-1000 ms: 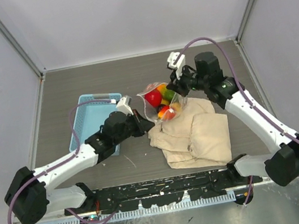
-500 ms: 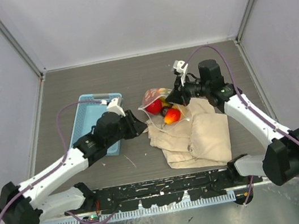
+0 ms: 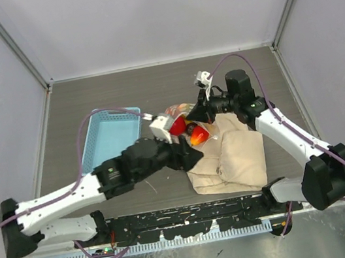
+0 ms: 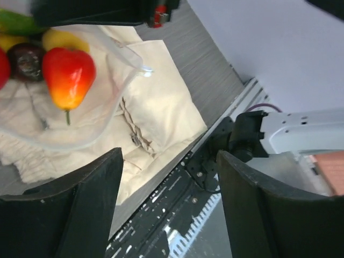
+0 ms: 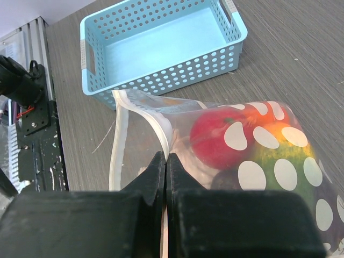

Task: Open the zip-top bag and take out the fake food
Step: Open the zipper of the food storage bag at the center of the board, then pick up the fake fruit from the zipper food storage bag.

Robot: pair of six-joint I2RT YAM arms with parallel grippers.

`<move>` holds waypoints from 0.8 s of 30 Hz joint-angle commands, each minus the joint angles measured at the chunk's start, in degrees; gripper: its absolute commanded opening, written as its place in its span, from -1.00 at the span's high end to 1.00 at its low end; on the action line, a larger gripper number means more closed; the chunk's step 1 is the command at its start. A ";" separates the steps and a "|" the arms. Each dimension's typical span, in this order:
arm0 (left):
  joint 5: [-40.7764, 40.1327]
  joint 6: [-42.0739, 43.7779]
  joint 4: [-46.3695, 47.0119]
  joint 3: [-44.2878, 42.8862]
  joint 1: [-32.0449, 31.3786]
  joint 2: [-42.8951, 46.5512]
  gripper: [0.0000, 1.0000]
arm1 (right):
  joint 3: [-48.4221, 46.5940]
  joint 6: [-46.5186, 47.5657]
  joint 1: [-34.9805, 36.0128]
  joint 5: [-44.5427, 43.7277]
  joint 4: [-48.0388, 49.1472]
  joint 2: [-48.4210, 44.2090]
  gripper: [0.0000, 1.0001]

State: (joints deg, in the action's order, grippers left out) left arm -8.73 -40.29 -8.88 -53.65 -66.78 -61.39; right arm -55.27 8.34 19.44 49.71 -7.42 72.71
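The zip-top bag (image 3: 178, 111), clear with white spots, hangs tilted above the table's middle, holding the fake food (image 3: 198, 135). My right gripper (image 3: 199, 116) is shut on the bag's white zip strip (image 5: 161, 126); in the right wrist view the jaws (image 5: 166, 159) pinch it, with a red fruit (image 5: 219, 137) behind the spotted film (image 5: 252, 174). My left gripper (image 3: 195, 158) is open and holds nothing, high over the beige cloth. Its wrist view shows a red-orange fruit (image 4: 67, 75), a maroon one (image 4: 24, 57) and a yellow one (image 4: 62, 38) inside the clear bag (image 4: 110, 102).
A light blue basket (image 3: 114, 114) stands left of the bag, its perforated wall (image 5: 161, 80) close to the bag's mouth. A beige cloth bag (image 3: 234, 158) lies under and right of the zip-top bag. The arm-base rail (image 3: 187, 216) runs along the near edge.
My left gripper has let go of the bag's edge, opened, and swung right and nearer, over the cloth bag. The right gripper kept its hold and tilted the bag.
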 commanded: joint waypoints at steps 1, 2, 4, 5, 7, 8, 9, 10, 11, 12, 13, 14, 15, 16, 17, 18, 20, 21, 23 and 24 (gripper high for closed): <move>-11.88 12.58 3.03 -5.44 -4.53 -8.79 -0.52 | -0.27 -1.09 0.22 2.44 3.34 -0.33 0.98; -13.08 14.15 5.25 -5.26 -4.65 -10.22 -0.61 | -0.31 -1.13 0.32 2.63 3.31 -0.10 0.98; -16.52 16.18 10.22 -4.18 -4.67 -13.31 -0.72 | -0.39 -1.13 0.25 3.05 3.10 0.32 0.98; -18.68 17.14 11.99 -3.66 -4.67 -14.10 -0.77 | -0.49 -1.13 0.32 3.18 2.93 0.47 0.98; -21.48 18.76 15.33 -2.30 -4.08 -15.19 -0.89 | -0.77 -1.05 0.33 3.20 2.54 0.74 0.98; -20.84 19.02 16.70 -1.77 -3.22 -15.51 -0.90 | -0.86 -1.04 0.32 3.24 2.28 0.89 0.98; -19.19 18.13 17.57 -1.40 -1.97 -15.76 -0.89 | -1.02 -0.97 0.32 3.22 2.07 1.08 0.98; -16.91 16.70 18.14 -1.07 -0.63 -15.97 -0.87 | -1.26 -0.77 0.38 3.28 1.68 1.26 0.98; -14.26 15.25 18.59 -0.93 0.90 -16.41 -0.84 | -1.37 -0.58 0.40 3.26 1.35 1.41 0.98; -11.88 14.10 18.78 -0.78 2.24 -16.75 -0.80 | -1.52 -0.41 0.49 3.28 1.15 1.57 0.98; -9.89 13.46 19.00 -0.83 3.21 -17.18 -0.78 | -1.66 -0.27 0.59 3.22 0.90 1.69 0.98; -8.49 13.26 19.19 -0.96 3.82 -17.72 -0.76 | -1.81 -0.13 0.59 3.09 0.66 1.79 0.98; -7.64 13.18 19.13 -1.20 4.18 -18.21 -0.76 | -1.83 -0.08 0.60 2.96 0.59 1.89 0.98; -7.09 12.98 18.69 -1.61 4.48 -18.78 -0.70 | -1.84 -0.02 0.56 2.79 0.53 1.83 0.98; -6.62 12.70 18.24 -1.96 4.73 -19.32 -0.62 | -1.86 0.01 0.59 2.64 0.51 1.91 0.98; -6.24 12.26 17.91 -2.06 5.01 -19.84 -0.54 | -1.86 0.01 0.55 2.52 0.48 2.02 0.98; -5.16 10.94 17.93 -1.72 6.04 -20.64 -0.33 | -1.99 0.01 0.57 2.58 0.28 2.37 0.98; -4.55 10.51 17.98 -1.56 6.73 -21.02 -0.28 | -2.03 0.01 0.52 2.65 0.16 2.50 0.98; -3.96 10.20 18.17 -1.11 7.68 -22.06 -0.26 | -2.31 0.09 0.60 2.61 -0.05 2.57 0.98; -3.59 10.27 18.62 -0.91 8.11 -22.47 -0.31 | -2.44 0.10 0.59 2.46 -0.20 2.54 0.98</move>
State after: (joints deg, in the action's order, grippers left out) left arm -14.74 -28.49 5.76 -54.28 -60.34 -83.09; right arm -55.29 7.84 19.77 51.59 -8.43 75.29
